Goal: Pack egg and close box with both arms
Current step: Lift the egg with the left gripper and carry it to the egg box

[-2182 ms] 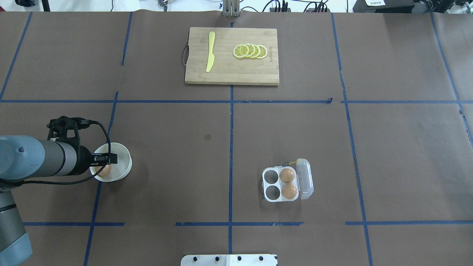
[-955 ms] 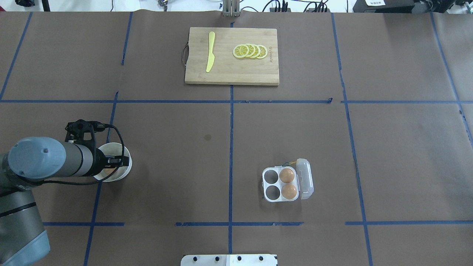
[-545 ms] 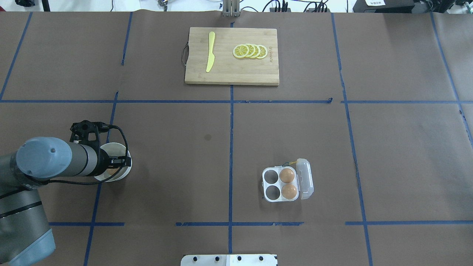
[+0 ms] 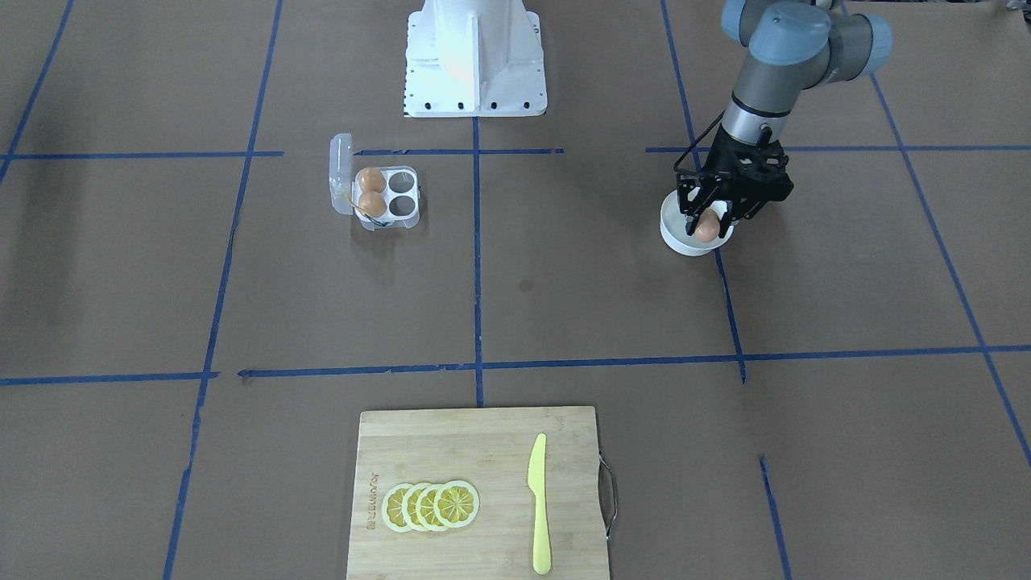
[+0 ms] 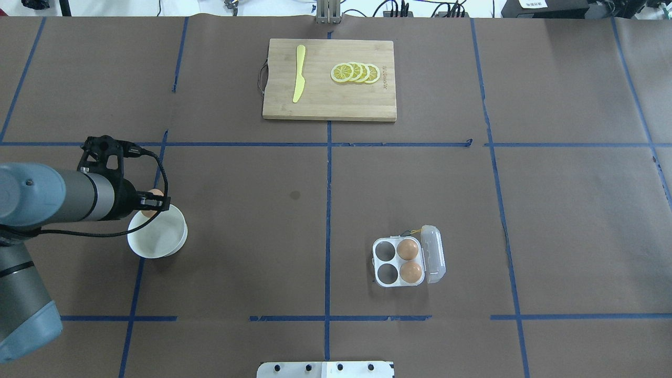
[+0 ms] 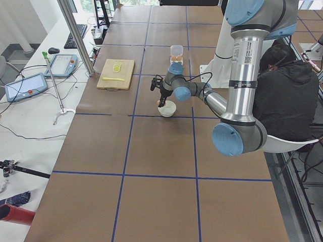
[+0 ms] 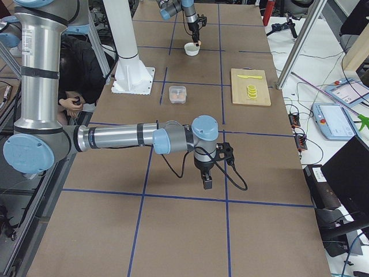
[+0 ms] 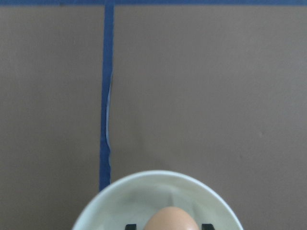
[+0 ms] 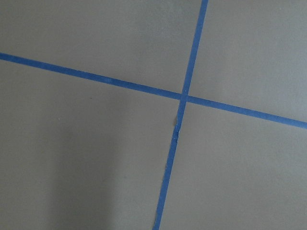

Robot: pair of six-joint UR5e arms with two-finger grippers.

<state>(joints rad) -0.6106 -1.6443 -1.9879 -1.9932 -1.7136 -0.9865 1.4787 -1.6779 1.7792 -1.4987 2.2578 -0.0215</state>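
the egg is pinched in my left gripper, held just over the white bowl at the lower left of the overhead view, so the pick looks done and the carry not begun. the box lies well apart, right of centre and low in that view, lid open on its right, two eggs in its right cups, the two left cups empty. left, i judge: seat this egg, then close the lid with both grippers; my right gripper, seen only from the side, i cannot tell open or closed.
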